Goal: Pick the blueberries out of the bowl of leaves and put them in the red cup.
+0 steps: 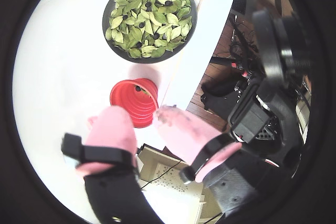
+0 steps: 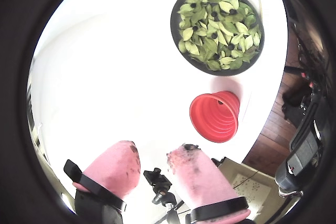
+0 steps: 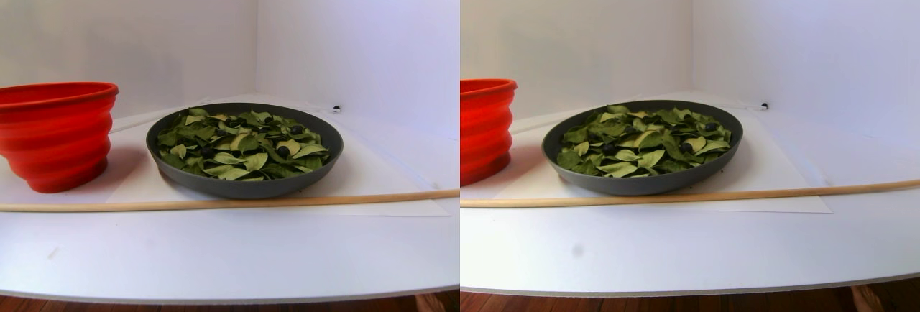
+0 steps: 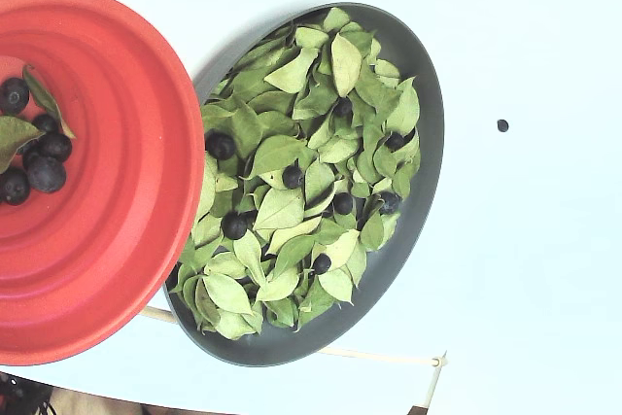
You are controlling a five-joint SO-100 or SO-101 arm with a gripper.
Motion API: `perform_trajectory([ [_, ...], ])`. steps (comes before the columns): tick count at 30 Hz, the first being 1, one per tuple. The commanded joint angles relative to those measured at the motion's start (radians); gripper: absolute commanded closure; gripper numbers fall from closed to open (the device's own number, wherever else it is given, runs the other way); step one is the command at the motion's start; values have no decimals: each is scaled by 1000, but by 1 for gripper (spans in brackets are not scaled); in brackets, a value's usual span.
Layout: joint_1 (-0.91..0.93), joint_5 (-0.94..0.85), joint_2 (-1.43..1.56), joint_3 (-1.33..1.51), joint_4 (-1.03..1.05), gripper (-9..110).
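Note:
The dark grey bowl (image 4: 429, 143) is full of green leaves (image 4: 280, 209) with several blueberries (image 4: 222, 146) scattered among them. The red cup (image 4: 107, 240) stands right beside it and holds several blueberries (image 4: 45, 174) and a couple of leaves. In both wrist views my gripper (image 1: 137, 114) (image 2: 154, 150) hangs high above the table, its pink fingers (image 1: 113, 132) open and empty. In those views the bowl (image 1: 105, 24) (image 2: 173, 27) lies beyond the red cup (image 1: 126, 95) (image 2: 215, 119). The stereo pair view shows the cup (image 3: 57, 136) and the bowl (image 3: 244, 186) but no gripper.
A thin wooden stick (image 3: 215, 202) lies along the table in front of the bowl and cup. A tiny black speck (image 4: 502, 125) sits on the white surface past the bowl. Off the table's edge are arm hardware and cables (image 1: 262, 114), and a small tripod (image 2: 160, 184).

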Motion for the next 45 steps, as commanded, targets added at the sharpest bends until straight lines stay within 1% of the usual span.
perform_trajectory([
  [1,-15,-9,-17,-40,-15,91],
  [23,-9,-37,-64,-71,-8,91],
  [26,15,-106,-103,-213,-63,91],
  [28,6,-130,-179,-161,-94,91],
  [30,2,-155,-175,-193,-77,91],
  [33,6,-202,-175,-163,-72,91],
  [39,18,-351,-232,-75,-118,91],
  [45,2,-497,-299,-60,-127,91],
])
